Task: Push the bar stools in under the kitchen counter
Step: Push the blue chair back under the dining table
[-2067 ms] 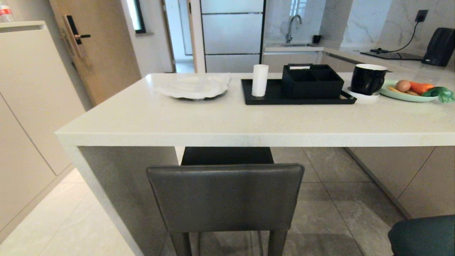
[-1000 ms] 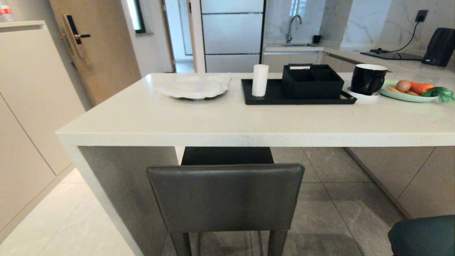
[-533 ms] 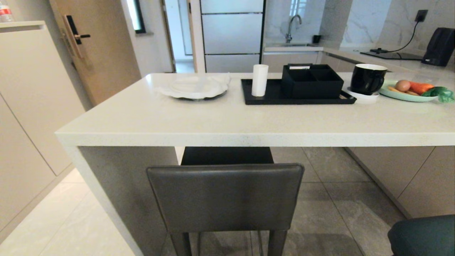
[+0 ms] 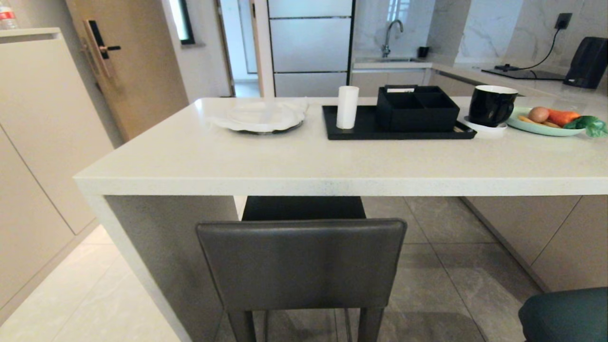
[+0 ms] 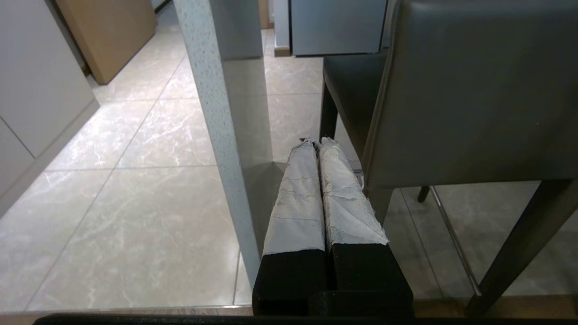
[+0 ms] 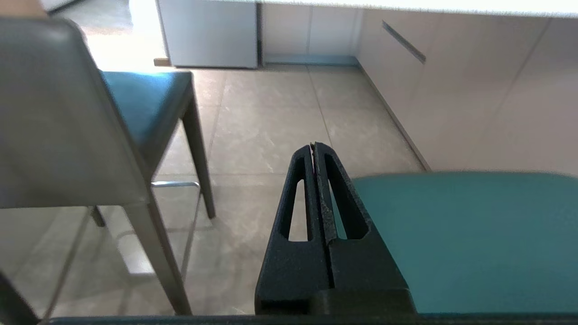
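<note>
The dark-grey bar stool [image 4: 302, 263] stands in front of me with its seat partly under the white speckled kitchen counter [image 4: 332, 164]; its low back stays outside the slab's edge. The teal bar stool [image 4: 565, 313] shows only at the lower right corner, away from the counter. Neither arm appears in the head view. My left gripper [image 5: 315, 142] is shut and empty, low beside the grey stool's back [image 5: 474, 90] and the counter's side panel [image 5: 212, 113]. My right gripper [image 6: 313, 145] is shut and empty, between the grey stool [image 6: 58, 126] and the teal stool [image 6: 465, 234].
On the counter sit a white plate [image 4: 259, 116], a black tray [image 4: 365, 129] with a white cup [image 4: 347, 107] and a black box [image 4: 418, 108], a black mug [image 4: 491, 104] and a green plate of food [image 4: 541, 124]. Beige cabinets [image 4: 42, 142] stand left, tiled floor [image 4: 451, 266] under the counter.
</note>
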`<state>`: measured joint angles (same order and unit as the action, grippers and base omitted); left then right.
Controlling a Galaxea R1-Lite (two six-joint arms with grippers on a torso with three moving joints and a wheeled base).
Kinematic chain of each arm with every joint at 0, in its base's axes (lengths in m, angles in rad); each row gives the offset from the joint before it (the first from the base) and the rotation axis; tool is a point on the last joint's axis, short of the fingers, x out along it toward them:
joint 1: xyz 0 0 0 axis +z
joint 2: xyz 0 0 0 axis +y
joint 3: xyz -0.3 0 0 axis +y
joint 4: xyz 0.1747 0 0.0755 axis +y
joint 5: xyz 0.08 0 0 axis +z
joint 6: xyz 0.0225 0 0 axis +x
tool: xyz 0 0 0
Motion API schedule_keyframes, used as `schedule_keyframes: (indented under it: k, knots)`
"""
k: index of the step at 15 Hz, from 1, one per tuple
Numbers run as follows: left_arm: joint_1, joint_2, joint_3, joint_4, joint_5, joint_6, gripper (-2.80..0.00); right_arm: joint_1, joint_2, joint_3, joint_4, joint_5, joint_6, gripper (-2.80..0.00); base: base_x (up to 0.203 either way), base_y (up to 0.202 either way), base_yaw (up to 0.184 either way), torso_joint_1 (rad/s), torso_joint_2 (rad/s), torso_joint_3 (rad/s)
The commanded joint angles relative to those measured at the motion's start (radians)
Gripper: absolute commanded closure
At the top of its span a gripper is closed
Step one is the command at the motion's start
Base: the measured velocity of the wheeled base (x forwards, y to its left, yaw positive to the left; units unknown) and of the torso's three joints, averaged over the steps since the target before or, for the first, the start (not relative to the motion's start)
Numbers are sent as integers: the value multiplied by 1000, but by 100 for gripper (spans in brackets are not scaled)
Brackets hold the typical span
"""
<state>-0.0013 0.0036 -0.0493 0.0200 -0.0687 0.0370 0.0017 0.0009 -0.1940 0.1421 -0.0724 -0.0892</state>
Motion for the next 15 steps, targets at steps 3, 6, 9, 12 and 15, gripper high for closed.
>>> schedule_keyframes:
  k: [3,6,9,12,15]
  knots:
    - [0,-1,9,0,6,-8,0,1,-1,157,-155,-18,-12,0,0,0,0,0,0,0]
    - [0,-1,8,5,7,-21,0,0,-1,162,-152,2,-42,0,0,0,0,0,0,0]
    - [0,-1,9,5,26,-52,0,1,-1,160,-150,2,-74,0,0,0,0,0,0,0]
    - [-2,-1,9,6,44,-83,0,-1,-1,162,-151,-4,-41,0,0,0,0,0,0,0]
    - [-2,-1,9,6,43,-83,0,-2,-1,162,-154,-4,-18,0,0,0,0,0,0,0]
